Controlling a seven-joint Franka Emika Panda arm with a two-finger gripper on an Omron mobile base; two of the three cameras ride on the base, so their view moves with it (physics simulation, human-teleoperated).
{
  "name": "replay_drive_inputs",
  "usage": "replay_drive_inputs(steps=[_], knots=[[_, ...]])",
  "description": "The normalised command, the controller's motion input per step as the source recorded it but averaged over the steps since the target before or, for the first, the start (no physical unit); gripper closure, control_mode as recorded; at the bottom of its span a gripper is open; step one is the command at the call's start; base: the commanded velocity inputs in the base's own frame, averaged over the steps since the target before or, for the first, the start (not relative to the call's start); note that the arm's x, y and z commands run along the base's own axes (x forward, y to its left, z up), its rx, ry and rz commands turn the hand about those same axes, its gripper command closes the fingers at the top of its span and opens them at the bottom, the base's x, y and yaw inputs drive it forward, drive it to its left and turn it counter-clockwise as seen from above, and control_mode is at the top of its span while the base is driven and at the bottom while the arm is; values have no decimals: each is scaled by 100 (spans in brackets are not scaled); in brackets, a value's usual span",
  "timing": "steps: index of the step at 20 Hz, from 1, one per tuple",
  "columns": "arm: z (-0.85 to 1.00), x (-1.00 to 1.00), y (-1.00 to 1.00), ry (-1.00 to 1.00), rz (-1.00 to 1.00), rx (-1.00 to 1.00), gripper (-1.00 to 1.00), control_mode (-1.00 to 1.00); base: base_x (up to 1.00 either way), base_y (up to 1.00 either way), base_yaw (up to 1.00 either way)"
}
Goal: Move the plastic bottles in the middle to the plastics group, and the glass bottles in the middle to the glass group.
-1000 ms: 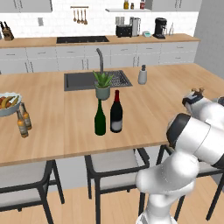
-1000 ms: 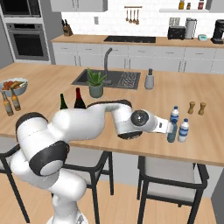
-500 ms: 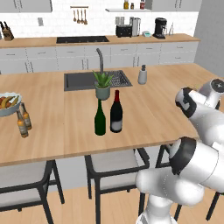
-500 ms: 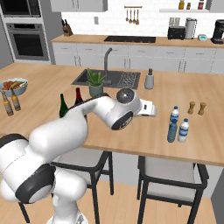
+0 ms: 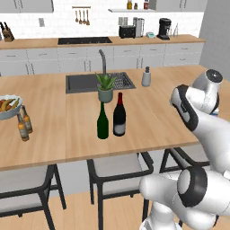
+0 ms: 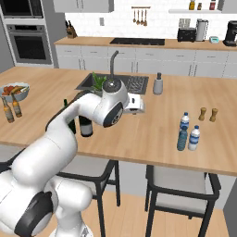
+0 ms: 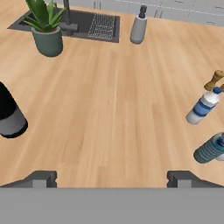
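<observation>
Jaws spread wide on the two-finger gripper (image 7: 111, 177), holding nothing, poised above bare wooden island counter (image 7: 118, 109). Right base view: gripper (image 6: 137, 103) out over the counter near the sink (image 6: 134, 83). Slim dark green wine bottle (image 5: 103, 121) and black wine bottle with red foil top and pale label (image 5: 119, 116) stand upright side by side mid-counter, just in front of a potted green plant (image 5: 105, 87). Two small amber-brown bottles (image 5: 24, 123) stand at the counter's left end beside a fruit bowl (image 5: 9, 108). Three small water bottles cluster toward the right: two white-capped with blue labels (image 6: 194, 138), one blue-tinted (image 6: 182, 138) just beside them. Two tiny brown shakers (image 6: 208, 114) sit behind. Grey soap dispenser (image 7: 138, 26) stands by the sink.
</observation>
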Motion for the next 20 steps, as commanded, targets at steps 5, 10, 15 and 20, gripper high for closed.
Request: replay_drive_inputs(steps=[5, 10, 15, 20], knots=[[9, -20, 69, 0, 13, 0, -100, -100, 0, 0, 0], [13, -15, 70, 0, 12, 1, -100, -100, 0, 0, 0], [11, -7, 71, 0, 11, 1, -100, -100, 0, 0, 0], [6, 0, 59, 0, 8, 3, -100, -100, 0, 0, 0]])
